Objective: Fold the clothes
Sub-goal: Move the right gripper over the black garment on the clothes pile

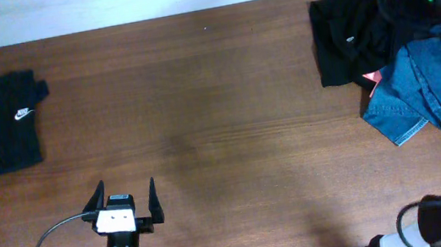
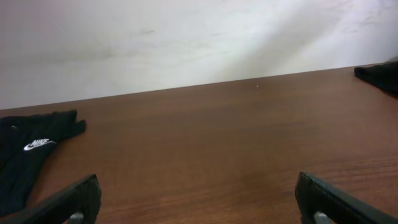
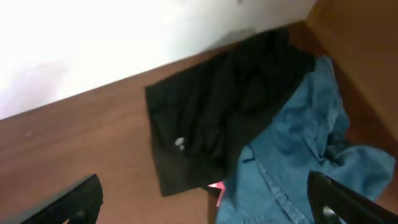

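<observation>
Left end effector (image 1: 124,187), right end effector (image 3: 205,202) gape; one swoosh garment (image 1: 11,121), one three-garment pile (image 1: 390,50)

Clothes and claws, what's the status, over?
Left claw open, empty, over table. Right claw open above heaped black shirt and blue denim. Swoosh garment lies apart, far left. Nothing blocking.

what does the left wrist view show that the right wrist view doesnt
Only the left wrist view: a black swoosh-marked piece lying flat. Only the right wrist view: a black shirt with a small white logo, blue denim against it, and a sliver of coral-pink cloth where they meet. Both: the brown table, the pale wall, and an open, empty left tool or right tool. A dark cloth edge at the left view's far right may be that shirt.
</observation>
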Robot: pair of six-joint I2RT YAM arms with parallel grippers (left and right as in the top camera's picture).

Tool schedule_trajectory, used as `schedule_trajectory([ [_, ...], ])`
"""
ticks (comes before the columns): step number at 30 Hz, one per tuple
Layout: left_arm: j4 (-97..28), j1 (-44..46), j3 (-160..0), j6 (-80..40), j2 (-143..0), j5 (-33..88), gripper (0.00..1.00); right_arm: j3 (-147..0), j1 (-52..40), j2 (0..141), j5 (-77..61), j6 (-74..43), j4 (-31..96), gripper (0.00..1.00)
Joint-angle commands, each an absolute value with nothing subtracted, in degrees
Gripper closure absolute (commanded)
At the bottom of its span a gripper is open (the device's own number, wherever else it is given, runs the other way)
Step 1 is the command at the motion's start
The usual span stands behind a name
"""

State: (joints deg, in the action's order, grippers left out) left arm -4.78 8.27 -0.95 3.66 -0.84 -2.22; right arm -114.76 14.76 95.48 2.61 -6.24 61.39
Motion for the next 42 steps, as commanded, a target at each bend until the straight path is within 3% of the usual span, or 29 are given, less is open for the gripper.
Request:
schedule_trajectory([
  [1,-4.6,8.1,-0.5,4.8,-0.3,-2.8,0.01,-116.3,16.6,96.8,0.2,-8.2,60.4,0.01],
  [9,-4.6,8.1,-0.5,4.8,-0.3,-2.8,0.01,-116.3,18.5,106.4,5.6,-11.6,58.0,0.01],
  [14,-4.6,8.1,-0.5,4.8,-0.3,-2.8,0.01,-116.3,20.3,115.2,4.9,-14.0,54.8,0.11],
  [19,-4.6,8.1,-0.5,4.8,-0.3,-2.8,0.01,-116.3,20.7,122.8,4.7,-14.0,49.4,0.06],
  [25,-4.6,8.1,-0.5,4.8,-0.3,-2.8,0.01,-116.3,20.6,127.9,3.9,-14.1,46.9,0.08],
  [32,-4.6,8.1,-0.5,4.8,-0.3,-2.8,0.01,-116.3,20.6,130.3,4.9,-19.0,47.5,0.25],
  [38,-4.6,8.1,-0.5,4.8,-0.3,-2.8,0.01,-116.3,20.8,130.5,5.0,-19.0,49.5,0.55],
  [42,-4.6,8.1,-0.5,4.8,-0.3,-2.8,0.01,-116.3,21.2,130.5,5.1,-19.0,51.3,0.67],
])
